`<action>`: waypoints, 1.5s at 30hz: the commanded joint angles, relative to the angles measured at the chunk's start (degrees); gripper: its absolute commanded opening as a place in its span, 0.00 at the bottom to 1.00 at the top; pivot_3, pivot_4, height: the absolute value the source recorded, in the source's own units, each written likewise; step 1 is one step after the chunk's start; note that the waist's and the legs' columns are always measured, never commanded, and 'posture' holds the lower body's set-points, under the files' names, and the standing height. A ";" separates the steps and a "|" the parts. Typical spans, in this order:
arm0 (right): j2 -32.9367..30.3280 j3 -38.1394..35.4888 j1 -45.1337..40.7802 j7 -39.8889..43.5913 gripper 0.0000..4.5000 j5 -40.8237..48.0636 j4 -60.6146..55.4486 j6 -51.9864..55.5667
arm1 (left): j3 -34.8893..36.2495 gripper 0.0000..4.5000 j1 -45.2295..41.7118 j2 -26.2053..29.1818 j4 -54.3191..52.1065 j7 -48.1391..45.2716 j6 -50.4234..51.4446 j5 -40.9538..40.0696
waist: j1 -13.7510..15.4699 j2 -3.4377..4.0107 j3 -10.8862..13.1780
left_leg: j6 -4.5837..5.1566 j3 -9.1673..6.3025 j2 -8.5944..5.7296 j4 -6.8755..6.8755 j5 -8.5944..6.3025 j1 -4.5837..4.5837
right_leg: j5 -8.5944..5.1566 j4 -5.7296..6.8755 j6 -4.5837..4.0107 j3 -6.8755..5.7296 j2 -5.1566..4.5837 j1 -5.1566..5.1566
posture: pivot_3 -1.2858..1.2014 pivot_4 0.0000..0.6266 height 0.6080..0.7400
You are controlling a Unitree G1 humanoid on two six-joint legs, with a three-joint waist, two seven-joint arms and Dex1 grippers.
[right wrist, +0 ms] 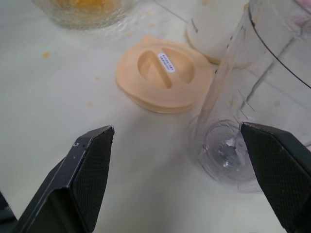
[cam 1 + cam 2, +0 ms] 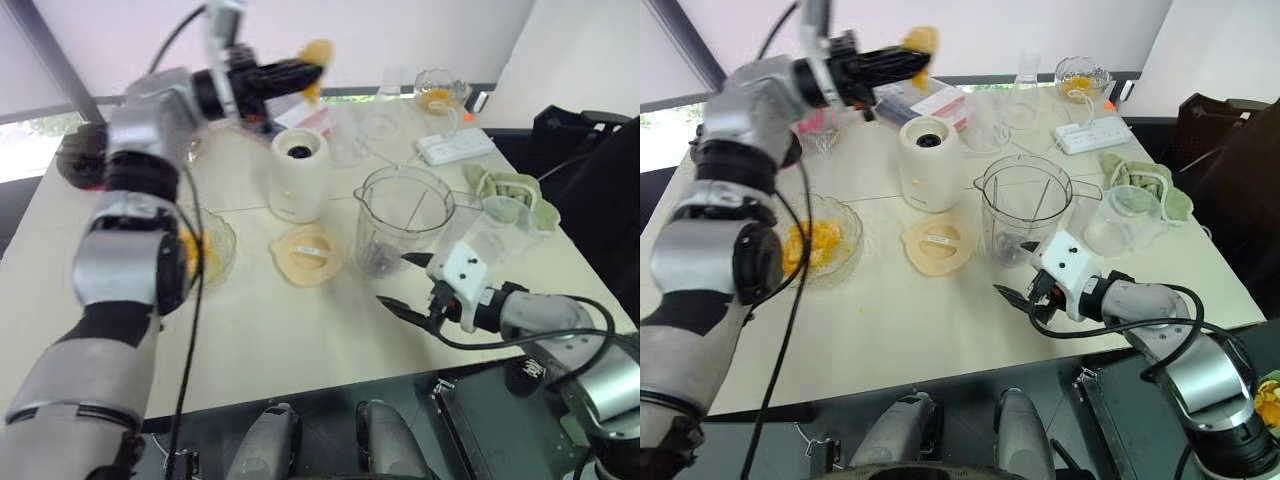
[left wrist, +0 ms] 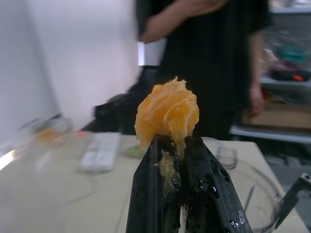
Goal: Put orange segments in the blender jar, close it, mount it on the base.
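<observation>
The left gripper (image 3: 175,143) is clenched on an orange segment (image 3: 167,112) that bulges past its fingertips, held high over the table. The right gripper (image 2: 393,280) is spread wide. The blender jar (image 2: 403,215) stands upright and uncovered just ahead of one jaw, with its lid (image 2: 308,255) flat ahead of the gap.
</observation>
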 commanded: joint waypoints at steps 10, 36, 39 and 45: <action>3.15 -9.75 12.55 -8.64 0.96 0.20 -15.37 6.69 | -6.68 0.02 -3.11 -13.39 12.08 -0.99 -12.34 13.21 | 0.16 -0.01 0.02 | 0.22 0.05 0.04 0.01 -0.11 0.03 | -0.04 0.03 0.06 0.03 0.02 -0.01 | 0.52 0.24 1.00; 9.18 -24.63 30.18 -17.66 0.96 2.59 -19.36 0.21 | 3.88 0.99 1.46 -10.76 6.80 -3.41 -12.78 8.63 | 0.02 0.04 0.00 | 0.24 -0.06 0.03 0.01 -0.12 0.08 | -0.08 0.06 0.13 0.03 0.02 0.11 | 0.52 0.24 1.00; 11.35 -27.30 30.05 -18.74 0.96 -0.66 -16.42 -1.86 | 3.39 0.99 6.70 -8.13 0.62 -4.68 -11.08 7.60 | -0.11 0.08 -0.03 | 0.24 -0.03 0.04 0.00 -0.12 0.18 | -0.08 0.11 0.13 0.06 0.03 0.13 | 0.52 0.24 1.00; 15.68 -29.35 26.33 -22.10 0.96 -4.16 -6.25 -8.92 | -0.11 0.99 24.81 -3.54 -23.39 -4.04 -3.17 5.79 | -0.31 -0.27 -0.11 | 0.21 -0.08 0.10 -0.06 -0.11 0.17 | -0.08 0.08 0.12 0.08 0.06 0.12 | 0.52 0.24 1.00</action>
